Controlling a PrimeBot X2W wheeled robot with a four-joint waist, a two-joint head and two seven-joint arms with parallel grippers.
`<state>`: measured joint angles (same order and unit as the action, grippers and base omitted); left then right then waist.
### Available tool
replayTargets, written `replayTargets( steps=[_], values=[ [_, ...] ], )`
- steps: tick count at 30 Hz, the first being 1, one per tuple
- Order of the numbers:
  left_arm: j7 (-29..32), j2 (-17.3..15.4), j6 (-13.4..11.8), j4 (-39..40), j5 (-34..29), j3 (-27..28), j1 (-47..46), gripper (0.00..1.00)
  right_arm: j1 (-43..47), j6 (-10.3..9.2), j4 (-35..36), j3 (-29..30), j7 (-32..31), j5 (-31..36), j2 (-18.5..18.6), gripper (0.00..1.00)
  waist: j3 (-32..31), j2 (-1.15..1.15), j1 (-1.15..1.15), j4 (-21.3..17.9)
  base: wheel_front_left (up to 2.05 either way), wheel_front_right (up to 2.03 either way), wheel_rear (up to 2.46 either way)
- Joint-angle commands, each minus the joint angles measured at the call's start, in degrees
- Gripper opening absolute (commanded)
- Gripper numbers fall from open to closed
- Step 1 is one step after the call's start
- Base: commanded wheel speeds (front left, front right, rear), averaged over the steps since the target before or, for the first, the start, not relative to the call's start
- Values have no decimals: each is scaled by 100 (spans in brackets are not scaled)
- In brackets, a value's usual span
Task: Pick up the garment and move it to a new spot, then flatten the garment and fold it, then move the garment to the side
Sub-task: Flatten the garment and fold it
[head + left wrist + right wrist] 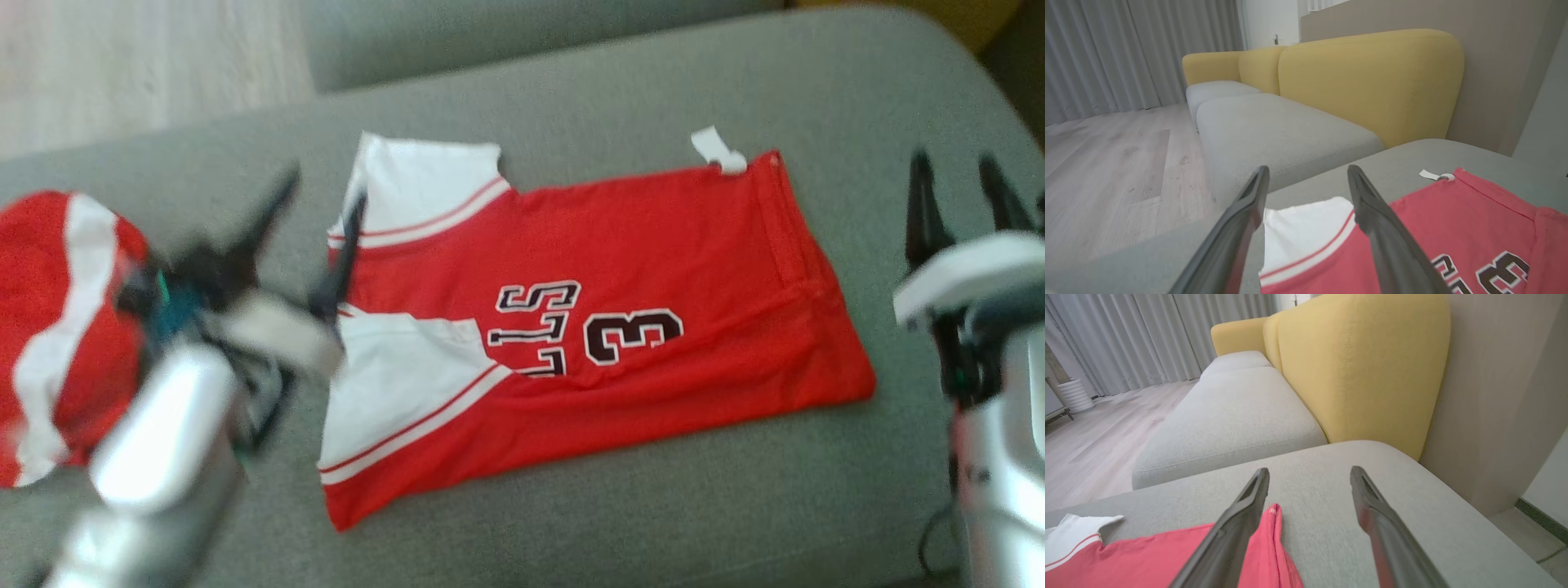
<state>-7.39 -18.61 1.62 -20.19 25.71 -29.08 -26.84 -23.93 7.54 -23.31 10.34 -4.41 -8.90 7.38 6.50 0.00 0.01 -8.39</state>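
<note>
The grey cushion [653,506] has bare fabric on every side of the garment [588,327]: a broad strip along the near edge, a band up to the rounded far edge, and a gap at the right before the right gripper [955,163]. Beyond the far edge lie a second grey seat [1282,126] and wooden floor [122,65].

The garment lies flat near the cushion's middle. It is red with white panels edged in thin red stripes at its left end, dark letters and a "3", and a white tag [718,151] sticking out at the far right corner.

Two garments in all: the other, red and white [57,327], is bunched at the cushion's left end. Two grippers, both spread wide and empty. The left gripper [325,188] hovers just left of the white panels.
</note>
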Motion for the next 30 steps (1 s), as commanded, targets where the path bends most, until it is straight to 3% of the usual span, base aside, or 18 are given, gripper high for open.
replayTargets(
  steps=[1, 2, 6, 9, 12, 16, 23, 30],
  values=[
    [81, -243, 66, 170, -30, 281, -529, 100, -329, -5, 242, -182, 73, 36, -23, 100, 388, 0, -1, -147, 0, 0, 0],
    [425, -429, 280, 52, -47, 242, -1124, 100, -582, -5, 280, -321, 75, 54, -5, 100, 670, 0, -1, -242, 0, 0, 0],
    [1239, -754, 536, -460, 23, -46, -2226, 100, -1121, -5, 228, -581, 129, 95, 24, 100, 1165, 0, -1, -470, 0, 0, 0],
    [1594, -864, 573, -752, 156, -243, -2665, 100, -1364, -5, 171, -714, 178, 89, 15, 100, 1362, 0, -1, -591, 0, 0, 0],
    [2091, -1070, 583, -1026, 480, -780, -3201, 100, -1662, -5, 79, -897, 258, 56, -10, 100, 1627, 0, -1, -764, 0, 0, 0],
    [2852, -1332, 585, -1533, 1314, -1293, -3774, 100, -2027, -5, -86, -1112, 436, -37, -32, 100, 1971, 0, -1, -1009, 0, 0, 0],
    [3099, -1616, 586, -2191, 1519, -1790, -4282, 100, -2265, -5, -349, -1348, 671, -58, 17, 100, 2270, 0, -1, -1225, 0, 0, 0],
    [3331, -1689, 586, -2318, 2011, -2326, -4343, 100, -2342, -5, -631, -1271, 827, -69, 61, 100, 2298, 0, -1, -1256, 0, 0, 0]
  ],
)
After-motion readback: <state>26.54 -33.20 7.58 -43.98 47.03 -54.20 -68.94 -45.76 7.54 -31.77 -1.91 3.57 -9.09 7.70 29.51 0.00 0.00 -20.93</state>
